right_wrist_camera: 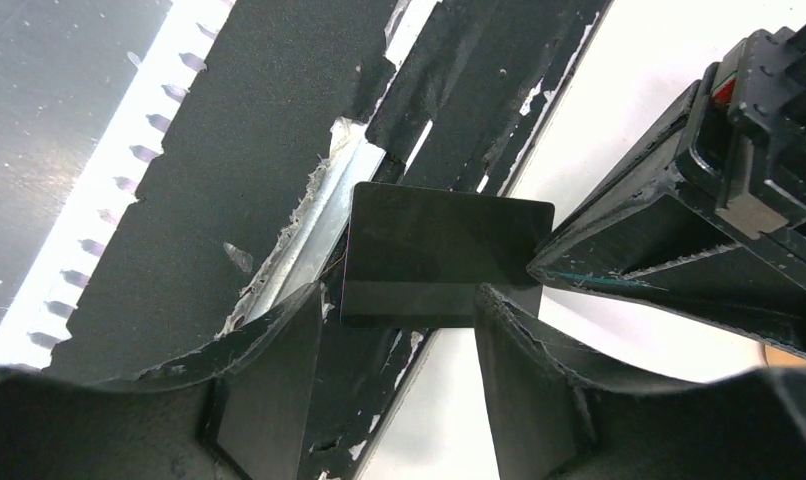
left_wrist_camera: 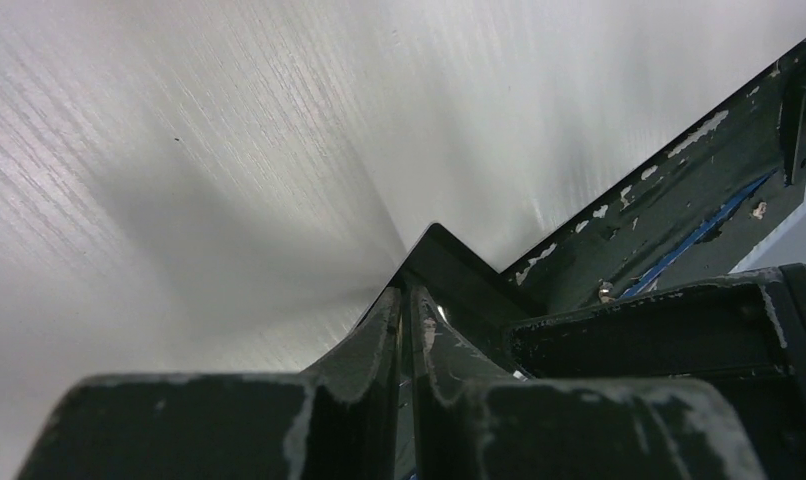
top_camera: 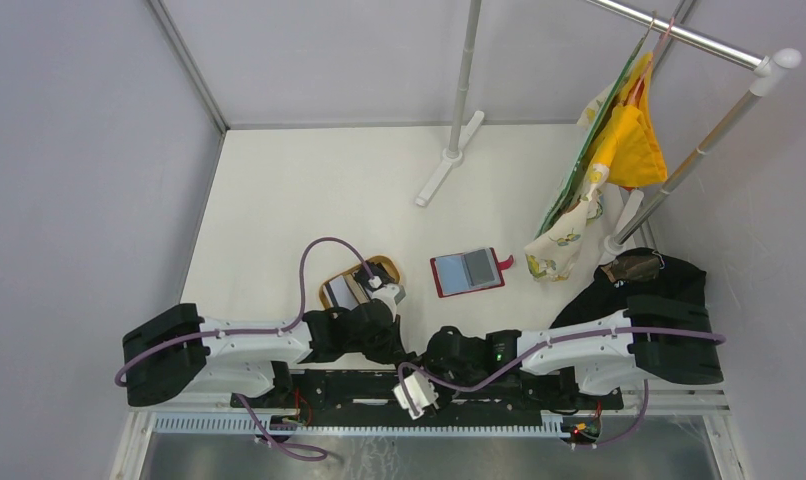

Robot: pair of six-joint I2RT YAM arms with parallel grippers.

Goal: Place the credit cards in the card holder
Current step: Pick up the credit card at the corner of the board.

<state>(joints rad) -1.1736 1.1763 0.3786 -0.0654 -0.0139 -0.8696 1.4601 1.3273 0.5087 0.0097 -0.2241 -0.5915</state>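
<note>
Card holder (top_camera: 467, 271) on table (top_camera: 309, 180), right of tray (top_camera: 390, 266)

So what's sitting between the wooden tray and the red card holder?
Nothing. In the top external view, the strip of white table between the wooden tray and the card holder is bare.

Bright, even light falls from overhead. The white table (top_camera: 309, 190) is almost washed out and its shadows are soft. In the right wrist view the black card (right_wrist_camera: 444, 250) is sharp. Left of the card, glare blows out the toothed metal strip (right_wrist_camera: 99, 170). Nearer than the card, the foreground blurs. The left wrist view is dimmer, with a broad soft shadow, possibly the card's.
</note>
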